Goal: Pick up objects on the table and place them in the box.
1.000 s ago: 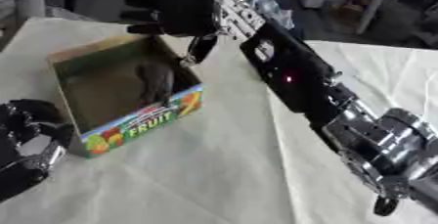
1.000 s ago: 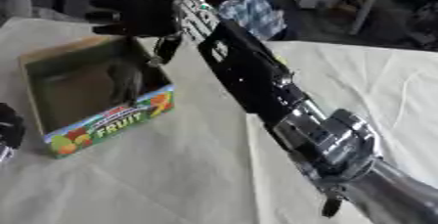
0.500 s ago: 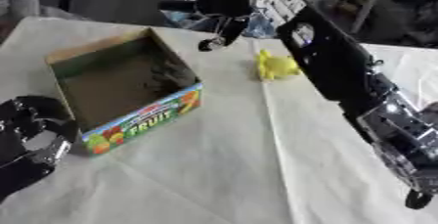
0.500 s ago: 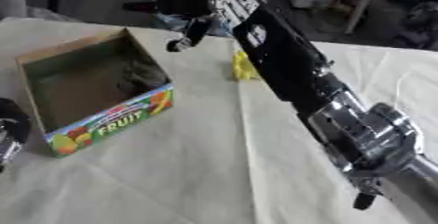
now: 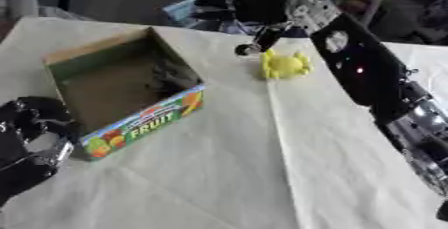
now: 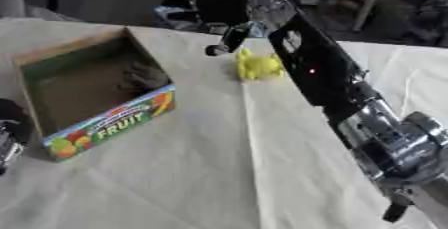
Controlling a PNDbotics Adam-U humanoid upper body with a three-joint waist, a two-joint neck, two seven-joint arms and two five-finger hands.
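Yellow toy point(image 5: 285, 65) lies on the worktop point(image 5: 262, 173) just below-right of the right hand point(image 5: 241, 0), fingers spread, empty; left hand far off.

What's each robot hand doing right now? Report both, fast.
Left robot hand: resting by the box, holding nothing; open or shut cannot be told.
Right robot hand: open at the table's far edge beyond the yellow toy, holding nothing.
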